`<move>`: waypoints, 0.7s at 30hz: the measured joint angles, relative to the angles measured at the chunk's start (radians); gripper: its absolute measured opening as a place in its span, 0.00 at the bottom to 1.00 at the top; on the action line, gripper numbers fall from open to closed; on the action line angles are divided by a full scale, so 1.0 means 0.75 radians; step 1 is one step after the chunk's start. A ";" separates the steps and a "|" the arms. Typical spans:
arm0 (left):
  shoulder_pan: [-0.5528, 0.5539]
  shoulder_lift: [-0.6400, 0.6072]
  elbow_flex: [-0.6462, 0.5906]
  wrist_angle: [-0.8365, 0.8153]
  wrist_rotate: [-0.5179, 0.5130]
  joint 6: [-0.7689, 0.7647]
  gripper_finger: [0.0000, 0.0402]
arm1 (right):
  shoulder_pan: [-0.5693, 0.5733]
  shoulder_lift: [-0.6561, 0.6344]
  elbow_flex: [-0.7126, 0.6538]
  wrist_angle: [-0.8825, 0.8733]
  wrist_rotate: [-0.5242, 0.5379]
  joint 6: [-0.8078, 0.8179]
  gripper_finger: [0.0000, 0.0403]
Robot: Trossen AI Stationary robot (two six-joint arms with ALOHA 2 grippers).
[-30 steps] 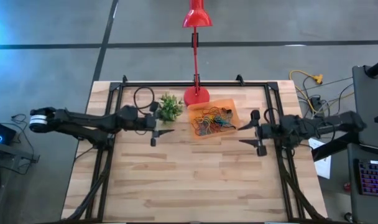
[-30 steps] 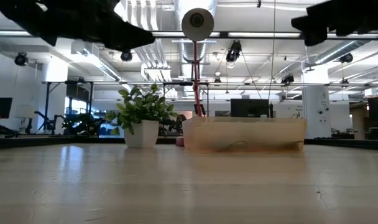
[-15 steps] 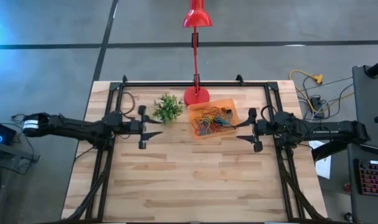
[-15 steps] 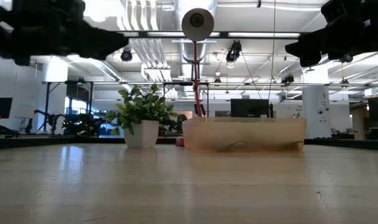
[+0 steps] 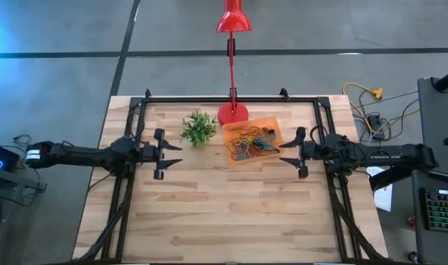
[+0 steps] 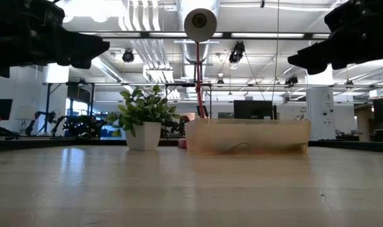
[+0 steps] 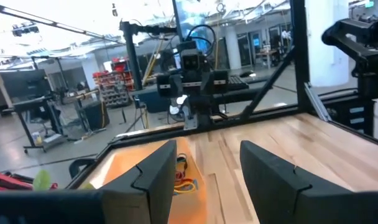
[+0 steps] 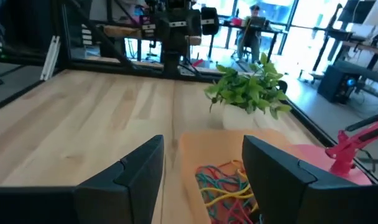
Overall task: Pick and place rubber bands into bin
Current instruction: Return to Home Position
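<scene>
Rubber bands (image 5: pixel 250 142) are lying heaped in the bin (image 5: pixel 275 125), with none showing loose on the table (image 5: pixel 224 213). Right gripper (image 5: pixel 284 152) is hovering just beside the bin's right edge, fingers spread wide, holding nothing. Left gripper (image 5: pixel 172 154) is hanging left of the bin, beyond the plant (image 5: pixel 197 128), likewise spread and empty. Risk: any right-arm swing toward the bin could knock it or spill bands. Bare boards in front of the bin are giving free room.
</scene>
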 joint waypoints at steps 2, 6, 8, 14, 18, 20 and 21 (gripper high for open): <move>-0.015 -0.032 0.000 -0.054 0.000 0.005 0.40 | 0.001 -0.020 -0.027 0.023 0.000 -0.010 0.51; -0.056 -0.077 -0.001 -0.162 -0.003 0.005 0.40 | 0.001 -0.084 -0.071 0.059 0.001 -0.022 0.51; -0.078 -0.088 -0.001 -0.180 -0.004 0.012 0.40 | 0.001 -0.123 -0.089 0.059 0.001 -0.025 0.51; -0.109 -0.143 -0.001 -0.181 -0.015 0.058 0.40 | 0.001 -0.284 -0.152 0.053 0.001 -0.041 0.51; -0.109 -0.190 -0.002 -0.236 -0.015 0.058 0.40 | 0.001 -0.394 -0.158 -0.018 0.001 -0.042 0.51; -0.110 -0.221 -0.002 -0.273 -0.015 0.052 0.40 | 0.001 -0.445 -0.158 -0.081 0.001 -0.042 0.51; -0.113 -0.237 -0.002 -0.291 -0.015 0.051 0.40 | 0.001 -0.468 -0.158 -0.105 0.002 -0.042 0.51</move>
